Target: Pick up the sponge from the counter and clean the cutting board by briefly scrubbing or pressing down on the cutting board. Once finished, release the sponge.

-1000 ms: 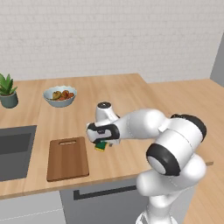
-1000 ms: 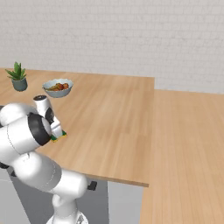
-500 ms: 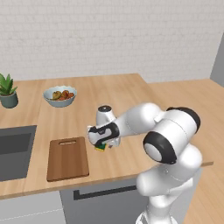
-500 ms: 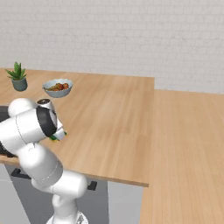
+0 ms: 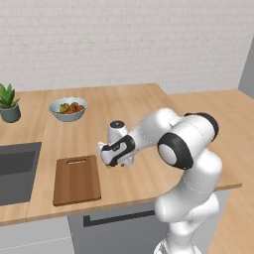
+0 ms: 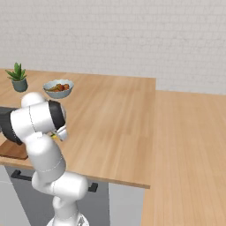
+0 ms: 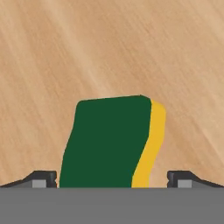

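Left to right along the light-tan plank-grain wooden counter [image 5: 134,106]: small potted green plant [image 5: 8,103], pale bowl of fruit [image 5: 68,108], dark reddish-brown wooden cutting board with slot handle [image 5: 77,179] near the front edge. Just right of the board I hang low, my two-finger gripper [image 7: 112,178] spread wide. The small green-faced, yellow-foam sponge block [image 7: 109,142] lies on the counter between my dark fingertips [image 7: 41,178], ungripped.

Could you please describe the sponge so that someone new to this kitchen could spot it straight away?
On the light-tan counter, look just right of the dark brown cutting board, directly under the robot's open claw. The sponge lies there, a small block with a dark green face and yellow foam edge, far smaller than the board.
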